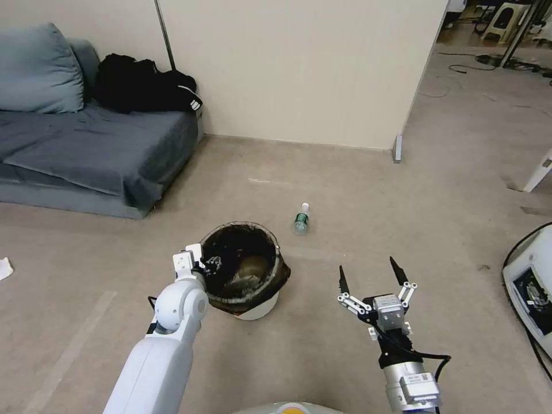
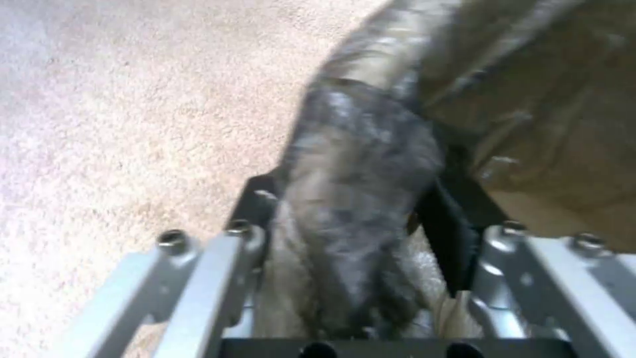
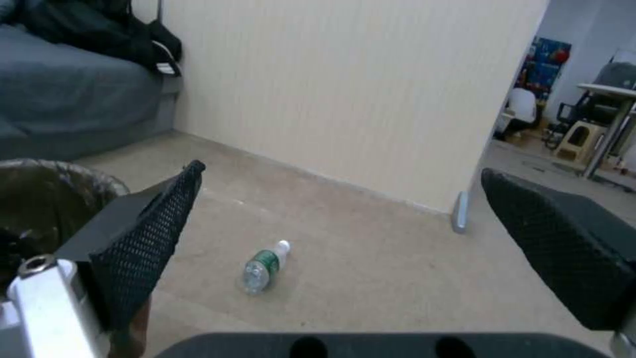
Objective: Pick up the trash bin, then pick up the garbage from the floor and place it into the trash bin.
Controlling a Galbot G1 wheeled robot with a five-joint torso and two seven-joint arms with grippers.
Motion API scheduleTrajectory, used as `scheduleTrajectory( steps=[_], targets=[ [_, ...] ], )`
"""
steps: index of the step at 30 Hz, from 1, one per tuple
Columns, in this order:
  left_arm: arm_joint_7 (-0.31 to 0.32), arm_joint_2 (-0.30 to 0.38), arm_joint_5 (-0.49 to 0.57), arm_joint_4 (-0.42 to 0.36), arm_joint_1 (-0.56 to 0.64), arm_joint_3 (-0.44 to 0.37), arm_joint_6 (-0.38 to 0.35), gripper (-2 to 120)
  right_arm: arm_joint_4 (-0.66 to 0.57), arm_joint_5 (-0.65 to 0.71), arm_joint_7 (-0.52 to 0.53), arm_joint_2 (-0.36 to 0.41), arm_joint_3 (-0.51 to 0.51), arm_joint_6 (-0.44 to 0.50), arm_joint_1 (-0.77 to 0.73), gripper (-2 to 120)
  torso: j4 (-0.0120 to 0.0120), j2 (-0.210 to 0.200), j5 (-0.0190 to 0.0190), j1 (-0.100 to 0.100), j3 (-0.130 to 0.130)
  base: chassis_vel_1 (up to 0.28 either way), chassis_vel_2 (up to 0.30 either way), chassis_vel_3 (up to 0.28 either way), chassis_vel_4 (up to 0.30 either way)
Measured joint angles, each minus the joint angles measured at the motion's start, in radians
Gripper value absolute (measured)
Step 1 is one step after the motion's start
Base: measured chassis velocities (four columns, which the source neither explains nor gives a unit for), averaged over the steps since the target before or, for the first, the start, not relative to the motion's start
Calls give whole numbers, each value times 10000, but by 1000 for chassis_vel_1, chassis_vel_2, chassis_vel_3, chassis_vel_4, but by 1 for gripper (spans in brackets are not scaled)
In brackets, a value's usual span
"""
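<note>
The trash bin [image 1: 253, 310] is a small white bucket lined with a dark bag, just ahead of me. My left gripper [image 1: 202, 265] is closing on its near-left rim. In the left wrist view the left gripper [image 2: 357, 199] has one black finger [image 2: 457, 233] on each side of the bag-covered rim [image 2: 357, 149]. I cannot tell whether the bin rests on the floor. Garbage in view: a clear plastic bottle [image 1: 301, 219] [image 3: 264, 266] lying beyond the bin, and a white tissue [image 1: 4, 268] at the far left. My right gripper [image 1: 371, 275] [image 3: 345, 174] hangs open and empty, right of the bin and short of the bottle.
A grey sofa [image 1: 86, 144] with a black garment [image 1: 144, 83] stands at the back left. A beige partition wall [image 1: 299, 69] ends at a metal foot [image 1: 397, 149]. A white device [image 1: 532, 287] sits at the right edge. Bare floor lies around the bottle.
</note>
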State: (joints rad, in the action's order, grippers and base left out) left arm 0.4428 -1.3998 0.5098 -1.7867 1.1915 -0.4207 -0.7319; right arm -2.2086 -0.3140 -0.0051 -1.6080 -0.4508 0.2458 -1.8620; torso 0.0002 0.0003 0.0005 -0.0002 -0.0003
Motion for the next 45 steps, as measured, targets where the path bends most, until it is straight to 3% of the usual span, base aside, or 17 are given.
scheduleTrajectory(
  steps=[7, 9, 15, 22, 28, 30, 31, 34, 36, 38, 45],
  targets=[
    [201, -155, 41, -1, -19, 58, 1, 21, 3, -177, 208, 0, 11, 0, 13, 100, -1, 0, 0, 0, 0, 0, 0, 0, 0],
    [292, -228, 43, -1, -4, 69, 2, 15, -126, -932, 1105, 0, 11, -93, 97, 100, -2, 1, -2, -1, 0, 0, 0, 0, 0],
    [442, -276, 43, -63, 75, 57, 2, 15, -168, -1172, 1384, 0, 13, -143, 121, 100, -2, 0, -5, 0, 1, 0, 0, 0, 0],
    [564, -362, -40, -522, 405, -62, -18, 10, 27, -2052, 1037, 0, -276, 1225, 425, 100, -2, -2, -15, 2, 4, 0, 0, 0, 0],
    [538, -406, -368, -1453, 961, -100, -29, 3, 45, -2112, 991, 0, -303, 1332, 447, 100, -9, -5, -27, 3, 7, 0, 0, 0, 0],
    [630, -452, -646, -2286, 1345, -145, 81, 0, 55, -1768, 929, -1, -302, 1339, 458, 100, -11, -5, -15, 3, 7, 0, 0, 0, 0],
    [630, -452, -646, -2286, 1345, -145, 81, 0, 55, -1768, 929, -1, -302, 1339, 458, 100, -11, -5, -15, 3, 7, 0, 0, 0, 0],
    [666, -484, -921, -3661, 2180, -155, 223, 0, 97, -324, 670, -1, -273, 1242, 480, 100, -6, -5, -13, 3, 6, 0, 0, 0, 0],
    [665, -482, -1006, -3939, 2351, -157, 266, 0, 107, -85, 623, 0, -267, 1219, 481, 100, -5, -5, -9, 3, 5, 0, 0, 0, 0],
    [586, -458, -1584, -4918, 3030, -156, 467, 0, 113, 252, 561, 0, -262, 1180, 485, 100, -4, -5, -7, 3, 5, 0, 0, 0, 0],
    [533, -526, -2869, -6007, 4159, -135, 1073, 0, 178, 412, 476, -1, -208, 1156, 567, 100, -6, -5, -8, 3, 3, 0, 0, 0, 0]
  ],
)
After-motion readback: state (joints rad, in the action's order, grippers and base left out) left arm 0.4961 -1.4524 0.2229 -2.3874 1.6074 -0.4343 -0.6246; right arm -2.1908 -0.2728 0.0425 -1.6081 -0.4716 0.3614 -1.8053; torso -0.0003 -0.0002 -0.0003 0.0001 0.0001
